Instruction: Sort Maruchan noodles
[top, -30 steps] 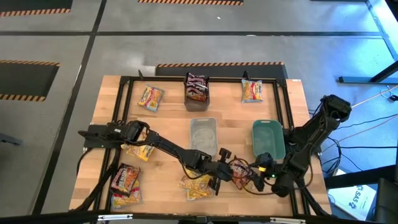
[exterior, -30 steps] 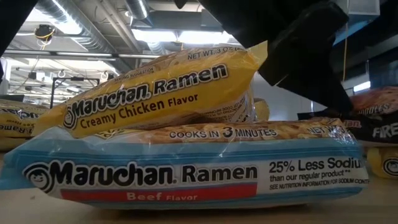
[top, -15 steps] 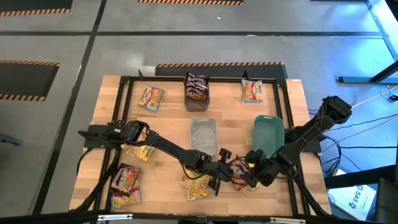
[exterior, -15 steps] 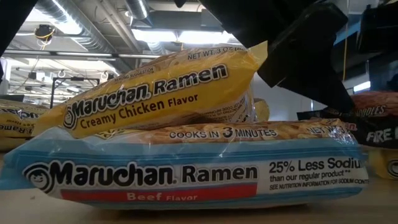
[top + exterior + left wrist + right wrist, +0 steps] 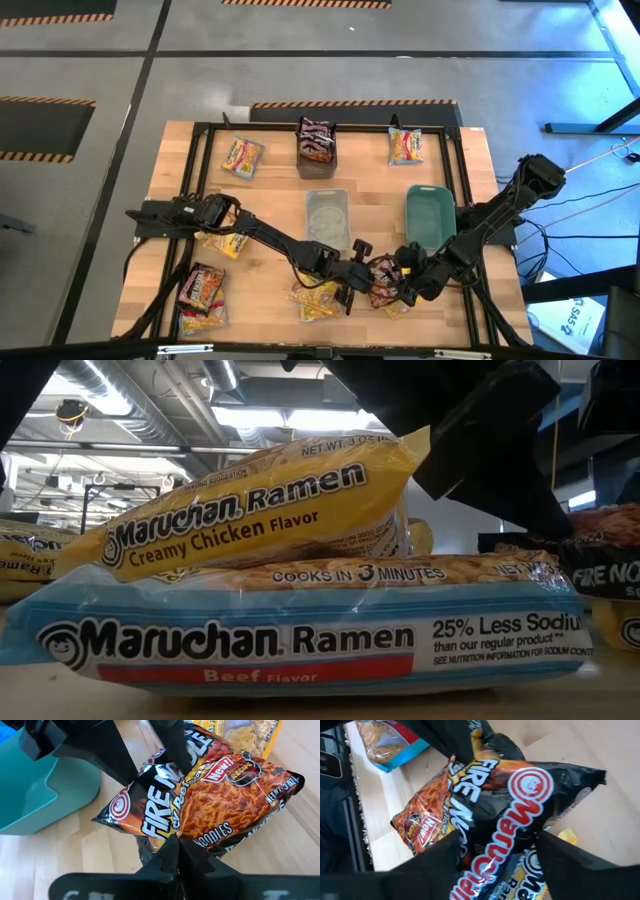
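The high view looked straight down on the whole tabletop [image 5: 270, 215] from well above. The low view sat at tabletop level, very near a stack of packets, facing level toward the room's ceiling lights beyond. Each wrist view looked past its own claw at close range, and both shared the same dark Fire packet [image 5: 210, 800], also seen from above between the arms.

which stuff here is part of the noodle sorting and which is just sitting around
Part of the job:
- dark Fire noodle packet, gripped by the left claw, with the right claw at its other end
- yellow Creamy Chicken packet
- blue Beef packet
- packets at the far edge
- grey bin, clear bin, teal bin

Just lying about:
- black frame
- cables
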Available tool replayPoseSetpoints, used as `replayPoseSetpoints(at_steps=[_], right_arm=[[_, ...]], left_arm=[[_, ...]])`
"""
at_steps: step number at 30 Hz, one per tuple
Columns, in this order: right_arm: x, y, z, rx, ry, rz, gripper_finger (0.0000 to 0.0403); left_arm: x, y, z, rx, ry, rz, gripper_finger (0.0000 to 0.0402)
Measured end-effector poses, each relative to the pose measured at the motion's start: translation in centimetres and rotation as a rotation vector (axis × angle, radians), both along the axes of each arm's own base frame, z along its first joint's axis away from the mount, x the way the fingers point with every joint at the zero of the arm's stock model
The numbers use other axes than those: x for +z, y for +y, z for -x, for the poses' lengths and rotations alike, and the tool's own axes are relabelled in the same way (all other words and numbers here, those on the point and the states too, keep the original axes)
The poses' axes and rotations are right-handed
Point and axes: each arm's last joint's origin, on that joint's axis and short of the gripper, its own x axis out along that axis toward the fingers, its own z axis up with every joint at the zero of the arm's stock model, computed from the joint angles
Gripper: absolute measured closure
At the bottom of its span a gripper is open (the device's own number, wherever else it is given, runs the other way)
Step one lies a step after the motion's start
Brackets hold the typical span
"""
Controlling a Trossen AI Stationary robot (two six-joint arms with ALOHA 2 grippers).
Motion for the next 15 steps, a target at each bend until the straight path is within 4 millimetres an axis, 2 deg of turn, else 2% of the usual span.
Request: replayPoseSetpoints(at_steps=[7,15], right_arm=[[-0.01,-0.07,0.05,-0.002,0.001,0.015,0.0287],[-0.06,-0.11,0.09,-0.002,0.002,0.026,0.0338]], left_arm=[[-0.01,0.01,-0.02,0.0,-0.002,-0.01,0.0401],[0.06,-0.17,0.02,0.017,-0.017,-0.04,0.0402]])
